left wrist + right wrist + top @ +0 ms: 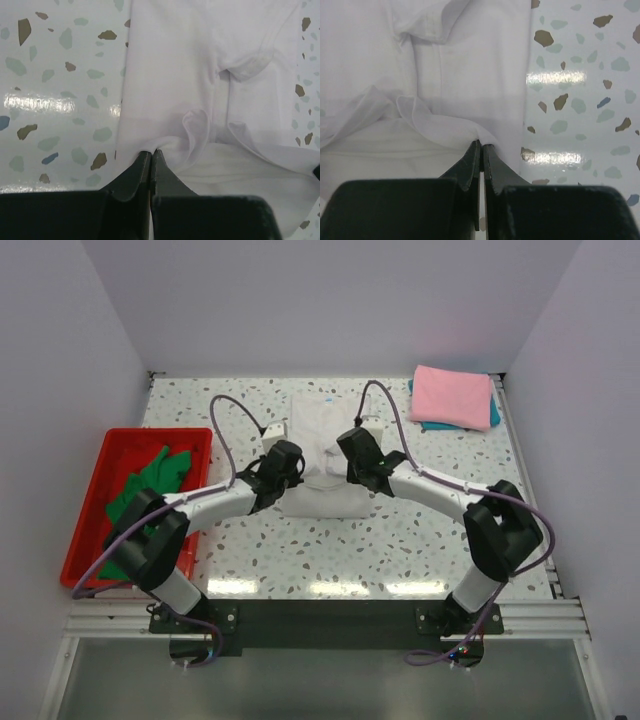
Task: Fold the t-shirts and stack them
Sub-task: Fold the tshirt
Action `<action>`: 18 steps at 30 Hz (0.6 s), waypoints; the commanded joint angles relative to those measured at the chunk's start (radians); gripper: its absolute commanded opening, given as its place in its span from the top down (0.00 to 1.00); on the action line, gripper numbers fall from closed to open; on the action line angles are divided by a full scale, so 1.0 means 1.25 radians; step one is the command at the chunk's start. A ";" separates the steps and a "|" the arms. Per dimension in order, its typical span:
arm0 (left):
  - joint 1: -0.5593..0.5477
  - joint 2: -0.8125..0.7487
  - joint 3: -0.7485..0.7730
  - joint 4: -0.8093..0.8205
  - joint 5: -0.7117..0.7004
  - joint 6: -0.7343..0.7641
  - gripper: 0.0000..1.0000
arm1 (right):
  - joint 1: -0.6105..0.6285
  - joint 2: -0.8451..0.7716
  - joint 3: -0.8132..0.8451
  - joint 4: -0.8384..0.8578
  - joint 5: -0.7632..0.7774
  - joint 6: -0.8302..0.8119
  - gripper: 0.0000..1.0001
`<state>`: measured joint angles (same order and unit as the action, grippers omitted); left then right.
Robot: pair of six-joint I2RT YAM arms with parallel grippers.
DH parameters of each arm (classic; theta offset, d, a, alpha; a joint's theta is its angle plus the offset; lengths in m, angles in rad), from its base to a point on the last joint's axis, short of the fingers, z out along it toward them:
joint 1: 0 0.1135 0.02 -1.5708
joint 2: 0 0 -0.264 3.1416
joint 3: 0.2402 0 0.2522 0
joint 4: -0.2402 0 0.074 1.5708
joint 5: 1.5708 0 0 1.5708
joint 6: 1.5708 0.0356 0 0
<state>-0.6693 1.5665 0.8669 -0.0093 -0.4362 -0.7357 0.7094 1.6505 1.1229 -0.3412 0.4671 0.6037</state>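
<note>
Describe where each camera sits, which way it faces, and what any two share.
Top external: above and behind the arms, looking down on the table; both arms show.
Left wrist: on the left arm, looking along the left gripper, shut on the white t-shirt.
Right wrist: likewise, right gripper pinching the same shirt.
Shared: all three show that shirt.

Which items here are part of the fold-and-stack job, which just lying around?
Job:
white t-shirt, pinched by left tool and right tool
pink t-shirt, stacked on teal t-shirt
green t-shirt, unfolded

Lying about:
red tray, holding the green one
</note>
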 commanded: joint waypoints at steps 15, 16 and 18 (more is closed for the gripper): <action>0.102 0.115 0.184 0.111 0.121 0.092 1.00 | -0.105 0.099 0.179 0.056 -0.094 -0.079 1.00; 0.108 0.137 0.203 0.100 0.126 0.088 1.00 | -0.115 0.116 0.189 0.056 -0.102 -0.079 1.00; 0.123 0.169 0.221 0.097 0.135 0.085 1.00 | -0.133 0.135 0.208 0.053 -0.118 -0.082 1.00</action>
<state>-0.5484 1.7264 1.0843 0.0746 -0.2928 -0.6567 0.5800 1.7775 1.3296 -0.2939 0.3492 0.5224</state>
